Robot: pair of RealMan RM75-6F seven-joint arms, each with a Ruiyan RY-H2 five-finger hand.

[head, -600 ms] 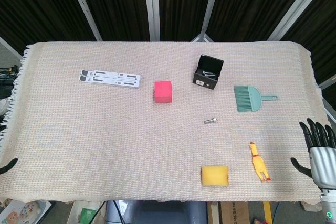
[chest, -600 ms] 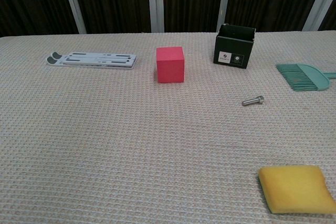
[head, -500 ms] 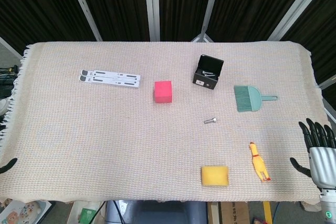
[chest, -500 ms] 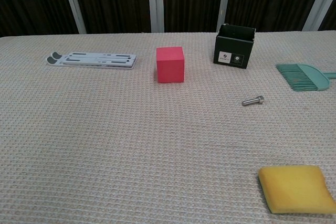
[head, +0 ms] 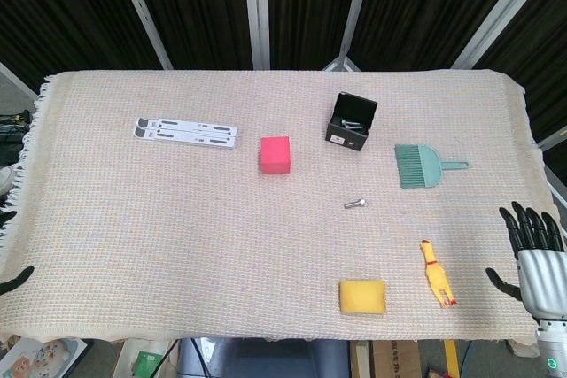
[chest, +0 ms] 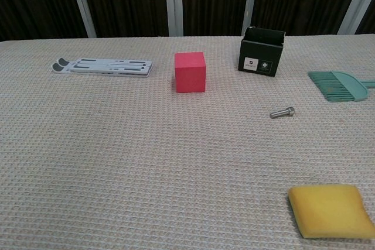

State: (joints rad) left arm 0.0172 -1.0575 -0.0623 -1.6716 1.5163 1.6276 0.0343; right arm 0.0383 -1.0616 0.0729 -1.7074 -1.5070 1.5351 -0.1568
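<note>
My right hand hovers off the table's right front corner with its fingers spread and nothing in it. The thing nearest to it is a yellow rubber chicken lying on the cloth to its left. Of my left hand only a dark fingertip shows at the left edge of the head view, so its pose is hidden. Neither hand appears in the chest view.
On the woven cloth lie a pink cube, an open black box, a teal hand brush, a small bolt, a yellow sponge and a flat white stand.
My right hand has shifted slightly to the left in the head view. The objects on the cloth have not moved.
</note>
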